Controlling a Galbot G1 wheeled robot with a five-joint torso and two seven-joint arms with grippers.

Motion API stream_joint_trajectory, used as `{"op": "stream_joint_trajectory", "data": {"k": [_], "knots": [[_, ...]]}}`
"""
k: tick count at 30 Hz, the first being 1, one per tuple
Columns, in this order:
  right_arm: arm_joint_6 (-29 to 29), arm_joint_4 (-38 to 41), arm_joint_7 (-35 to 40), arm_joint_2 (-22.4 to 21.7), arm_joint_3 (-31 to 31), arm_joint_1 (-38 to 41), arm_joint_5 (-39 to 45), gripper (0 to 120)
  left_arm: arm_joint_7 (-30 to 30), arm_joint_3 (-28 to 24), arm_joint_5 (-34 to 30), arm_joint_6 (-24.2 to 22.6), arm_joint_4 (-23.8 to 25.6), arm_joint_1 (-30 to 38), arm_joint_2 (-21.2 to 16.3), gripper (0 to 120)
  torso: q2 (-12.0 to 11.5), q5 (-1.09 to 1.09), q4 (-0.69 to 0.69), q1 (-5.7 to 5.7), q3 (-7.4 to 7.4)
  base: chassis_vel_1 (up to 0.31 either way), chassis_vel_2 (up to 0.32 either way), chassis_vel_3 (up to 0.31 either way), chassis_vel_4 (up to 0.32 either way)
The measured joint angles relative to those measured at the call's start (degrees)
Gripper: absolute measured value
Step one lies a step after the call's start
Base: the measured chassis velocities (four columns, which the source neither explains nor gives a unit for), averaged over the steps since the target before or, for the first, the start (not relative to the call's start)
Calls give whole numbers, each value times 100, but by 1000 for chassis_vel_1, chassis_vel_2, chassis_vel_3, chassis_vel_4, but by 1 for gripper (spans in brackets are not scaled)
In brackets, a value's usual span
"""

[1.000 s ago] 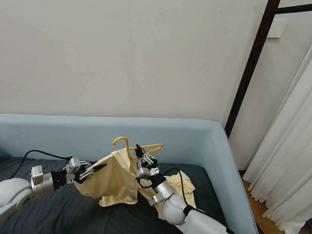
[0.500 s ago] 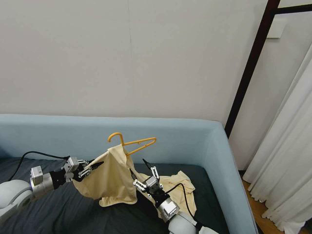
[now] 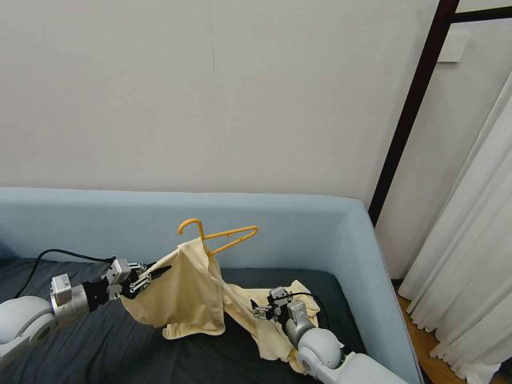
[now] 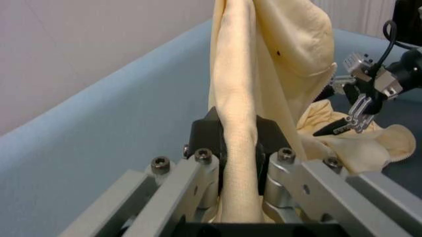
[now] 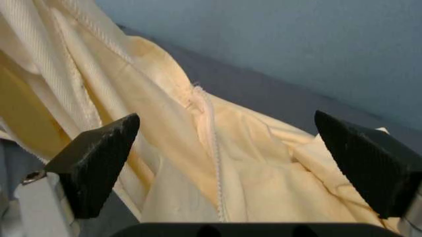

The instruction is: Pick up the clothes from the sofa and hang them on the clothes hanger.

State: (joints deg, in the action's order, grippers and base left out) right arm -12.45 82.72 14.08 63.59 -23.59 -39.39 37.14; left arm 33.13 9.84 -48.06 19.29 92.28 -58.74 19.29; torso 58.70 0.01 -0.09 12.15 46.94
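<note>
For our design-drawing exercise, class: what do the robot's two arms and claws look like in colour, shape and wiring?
Both arms are rounded, glossy white-grey shells. The left claw and right claw are bare silver metal linkages with visible bolts, ending in black wedge-shaped pads. A loose black cable loops along each arm.

A pale yellow garment [image 3: 190, 294] hangs partly draped over an orange hanger [image 3: 222, 234], held up above a light blue sofa [image 3: 80, 218]. The left gripper [image 3: 150, 278] pinches the garment's edge, with the hanger's hook just above and beyond its fingertips. The rest of the cloth trails down past that gripper onto the dark seat cushion [image 3: 88, 348]. The right gripper [image 3: 266, 308] sits low over this trailing cloth, touching or just above it. Well beyond it stand a black pole [image 3: 408, 112] and a white curtain [image 3: 472, 272].
</note>
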Motion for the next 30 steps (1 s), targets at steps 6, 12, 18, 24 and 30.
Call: {"op": "stream_joint_trajectory", "data": {"k": [6, 12, 18, 24, 30], "knots": [[-164, -122, 41, 72, -49, -2, -322, 100, -3, 13, 3, 7, 25, -5, -1, 7, 0, -1, 0, 0, 0, 0, 0, 0, 0], [-279, -211, 209, 169, -127, 2, -453, 93, -4, 47, 5, 35, 63, -41, -9, 7, 0, -1, 0, 0, 0, 0, 0, 0, 0], [-302, -350, 228, 241, -216, 73, -556, 81, -4, 51, 5, 55, 95, -48, -12, 7, 0, -1, 1, 0, 0, 0, 0, 0, 0], [-302, -477, 220, 302, -229, 143, -550, 57, -4, 51, 5, 64, 137, -54, -16, 7, 0, -1, 0, 0, 0, 0, 0, 0, 0], [-351, -493, 170, 302, -242, 182, -496, 41, -4, 51, 6, 83, 124, -48, -17, 7, 0, -1, 0, 0, 0, 0, 0, 0, 0]]}}
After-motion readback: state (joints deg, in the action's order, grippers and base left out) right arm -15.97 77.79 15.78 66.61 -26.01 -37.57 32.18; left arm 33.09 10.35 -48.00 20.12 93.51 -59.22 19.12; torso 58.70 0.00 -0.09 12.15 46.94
